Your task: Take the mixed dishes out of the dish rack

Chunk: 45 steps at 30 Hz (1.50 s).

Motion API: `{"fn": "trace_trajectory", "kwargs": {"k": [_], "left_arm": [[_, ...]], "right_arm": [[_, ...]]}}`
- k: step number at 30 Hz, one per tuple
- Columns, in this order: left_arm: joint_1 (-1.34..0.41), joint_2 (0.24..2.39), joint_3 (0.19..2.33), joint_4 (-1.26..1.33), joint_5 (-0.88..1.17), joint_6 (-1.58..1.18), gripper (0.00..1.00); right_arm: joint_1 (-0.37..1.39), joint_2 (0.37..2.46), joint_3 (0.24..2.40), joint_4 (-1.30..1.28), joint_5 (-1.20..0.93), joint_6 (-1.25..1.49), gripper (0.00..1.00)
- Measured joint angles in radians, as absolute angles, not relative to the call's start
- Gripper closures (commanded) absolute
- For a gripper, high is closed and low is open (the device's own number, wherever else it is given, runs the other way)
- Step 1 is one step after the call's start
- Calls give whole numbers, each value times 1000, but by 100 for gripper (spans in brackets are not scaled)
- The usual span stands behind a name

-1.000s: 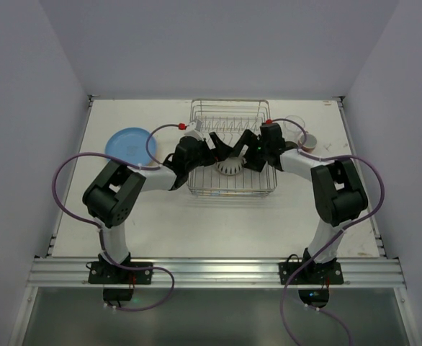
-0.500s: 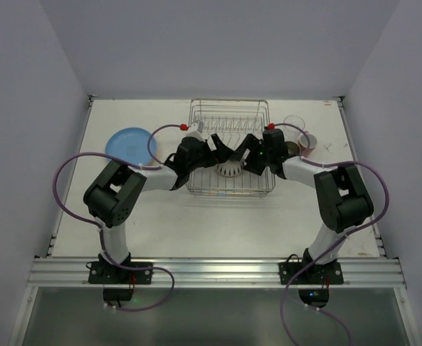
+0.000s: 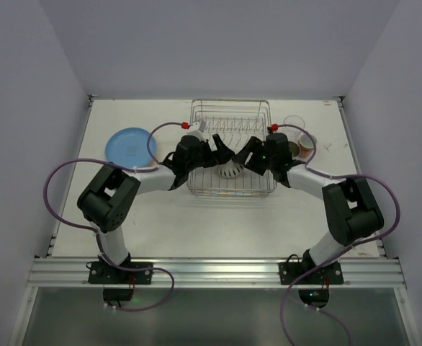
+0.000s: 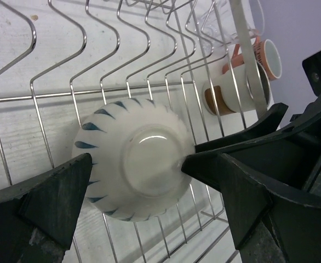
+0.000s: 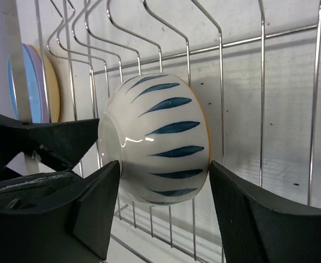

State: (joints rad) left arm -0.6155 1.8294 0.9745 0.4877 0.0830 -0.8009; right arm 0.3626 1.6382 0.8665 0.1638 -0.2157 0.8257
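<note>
Inside dish rack point(image 3: 229, 108), left gripper point(image 4: 137, 161) wide open, right gripper point(image 5: 165, 164) flanking bowl point(image 5: 155, 126)

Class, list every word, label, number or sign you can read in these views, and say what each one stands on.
No text here can be read.
Orange cup: dark marks on its side that may be lettering, partly behind a wire of the dish rack, too blurred to read.
Bowl: blue stripes only, no words or numbers.
</note>
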Motion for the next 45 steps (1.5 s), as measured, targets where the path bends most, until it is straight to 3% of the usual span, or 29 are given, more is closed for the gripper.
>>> {"fn": "trace_trajectory", "kwargs": {"k": [9, 15, 17, 45], "left_arm": [[-616, 1753, 974, 480, 108, -794, 0], [-616, 1748, 974, 463, 108, -788, 0], [-616, 1750, 976, 455, 108, -784, 0], [-624, 1823, 981, 456, 81, -801, 0]], "right_arm": [[363, 1571, 810, 279, -204, 813, 36], [363, 1577, 828, 257, -207, 810, 13], [363, 1592, 859, 222, -201, 803, 11], [364, 1741, 1010, 2, -199, 767, 9]]}}
